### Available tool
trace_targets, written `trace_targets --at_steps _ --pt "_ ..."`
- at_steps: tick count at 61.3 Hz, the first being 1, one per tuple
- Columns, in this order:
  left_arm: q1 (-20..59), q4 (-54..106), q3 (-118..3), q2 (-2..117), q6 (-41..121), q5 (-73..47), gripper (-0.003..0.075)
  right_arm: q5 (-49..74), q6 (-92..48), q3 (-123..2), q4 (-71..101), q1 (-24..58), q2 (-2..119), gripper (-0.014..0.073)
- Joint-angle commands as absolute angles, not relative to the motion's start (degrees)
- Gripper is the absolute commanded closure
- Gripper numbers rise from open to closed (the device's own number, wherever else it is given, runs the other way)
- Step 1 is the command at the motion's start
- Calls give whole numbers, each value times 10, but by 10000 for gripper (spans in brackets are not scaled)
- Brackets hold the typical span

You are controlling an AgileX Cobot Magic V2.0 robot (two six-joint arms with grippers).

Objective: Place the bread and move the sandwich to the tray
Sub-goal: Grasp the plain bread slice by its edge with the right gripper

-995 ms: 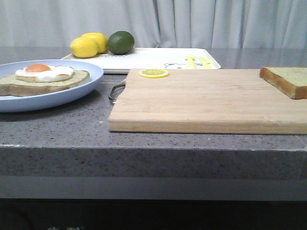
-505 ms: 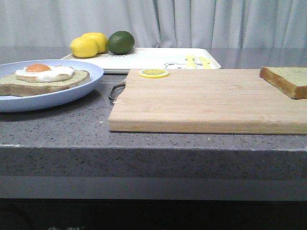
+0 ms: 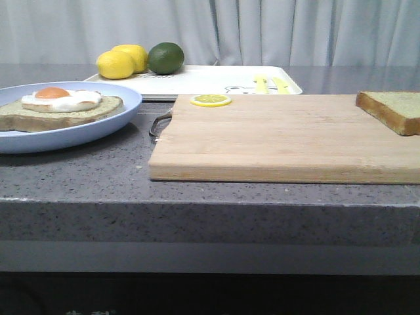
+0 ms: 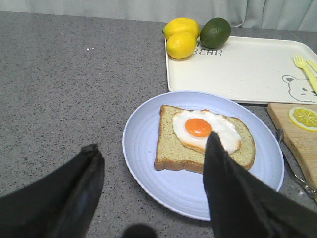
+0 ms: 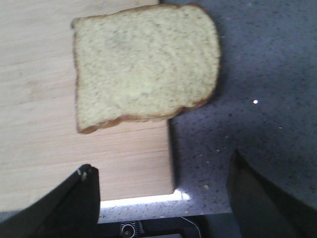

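The sandwich (image 3: 62, 105), bread with a fried egg, lies on a round light-blue plate (image 3: 98, 128) at the left; it also shows in the left wrist view (image 4: 203, 139) on the plate (image 4: 148, 163). The plain bread (image 3: 394, 108) lies on the right end of the wooden cutting board (image 3: 282, 138), overhanging its edge in the right wrist view (image 5: 143, 64). The white tray (image 3: 210, 79) sits at the back and shows in the left wrist view (image 4: 242, 69). My left gripper (image 4: 152, 141) is open, short of the plate. My right gripper (image 5: 161, 163) is open, short of the bread. Neither gripper shows in the front view.
Two lemons (image 3: 121, 62) and an avocado (image 3: 165, 58) sit at the tray's far left corner. A lemon slice (image 3: 210, 100) lies on the board's back left corner. The board's metal handle (image 3: 157, 123) points toward the plate. The table's front edge (image 3: 210, 203) is close.
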State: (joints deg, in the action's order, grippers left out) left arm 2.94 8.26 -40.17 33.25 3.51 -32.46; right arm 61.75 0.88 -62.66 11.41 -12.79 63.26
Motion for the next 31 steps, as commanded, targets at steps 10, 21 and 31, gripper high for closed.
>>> trace_targets --at_steps 10,21,31 --pt "28 90 -420 337 30 -280 294 672 -136 -660 283 -306 707 46" --pt "28 89 -420 337 30 -280 294 703 -209 -660 405 -371 771 46" --pt "28 89 -420 337 30 -279 294 708 -233 -660 432 -374 823 46"
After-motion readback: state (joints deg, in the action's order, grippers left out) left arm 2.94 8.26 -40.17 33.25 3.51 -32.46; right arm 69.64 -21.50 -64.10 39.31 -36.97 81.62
